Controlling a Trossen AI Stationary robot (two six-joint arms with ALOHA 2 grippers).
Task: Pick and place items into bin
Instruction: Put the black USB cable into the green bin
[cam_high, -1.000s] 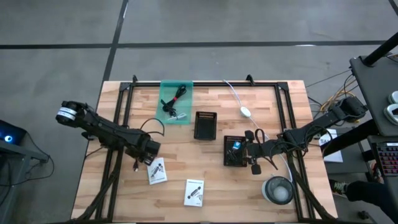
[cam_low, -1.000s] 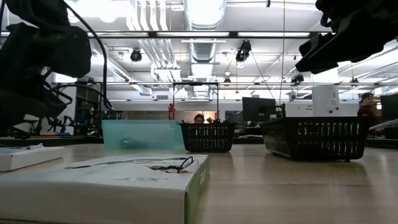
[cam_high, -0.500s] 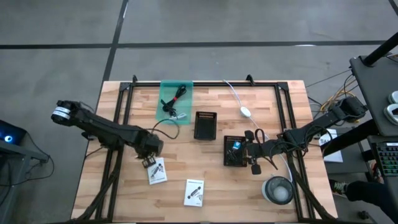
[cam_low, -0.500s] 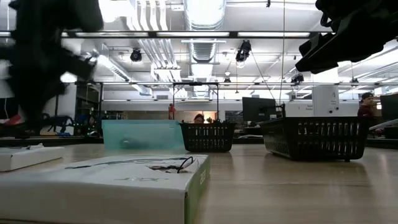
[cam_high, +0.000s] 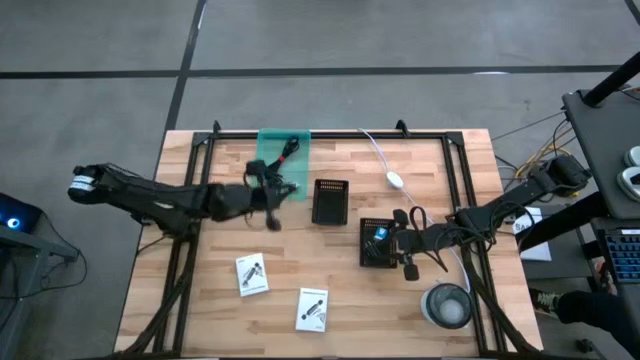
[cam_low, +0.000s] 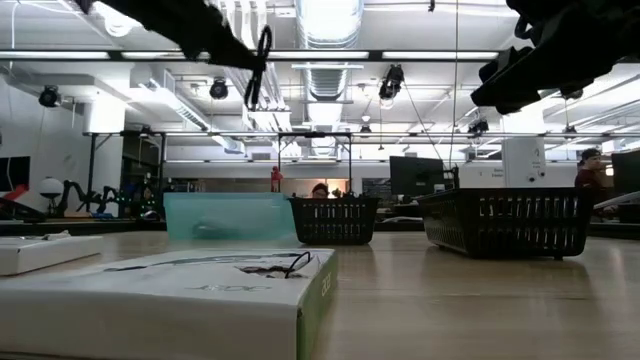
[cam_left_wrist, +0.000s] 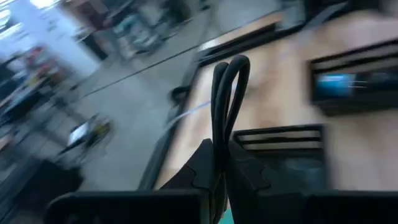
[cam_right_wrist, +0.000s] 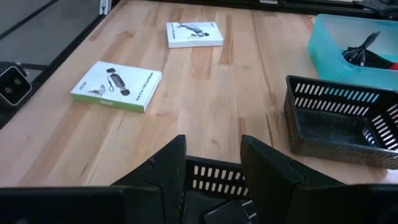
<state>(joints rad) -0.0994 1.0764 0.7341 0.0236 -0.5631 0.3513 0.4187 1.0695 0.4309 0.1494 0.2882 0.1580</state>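
My left gripper (cam_high: 268, 192) is shut on a black coiled cable (cam_left_wrist: 227, 81), raised above the table beside the teal bin (cam_high: 283, 160); the low view shows the cable's loop (cam_low: 262, 65) high up. The bin has black and red-black cables in it. My right gripper (cam_right_wrist: 214, 163) is open over a black basket (cam_high: 377, 243) at the table's right and touches nothing. Two white printed packets (cam_high: 252, 274) (cam_high: 312, 309) lie flat near the near edge. My left gripper pinches the black cable between its two fingers at the base of a doubled loop (cam_left_wrist: 219, 146). The loop sticks out forward past the fingertips. The cable is lifted clear of the table.
A second black basket (cam_high: 331, 201) stands at the table's middle. A white oval on a white cord (cam_high: 395, 180) lies toward the far right. A round clear container (cam_high: 446, 305) sits at the near right corner. Bare wood lies between the packets and the baskets.
My left gripper has risen from beside the left packet and swung toward the far edge and the teal bin, carrying the black cable up off the table. In the low view it has climbed to the top of the picture. The right arm has kept still.
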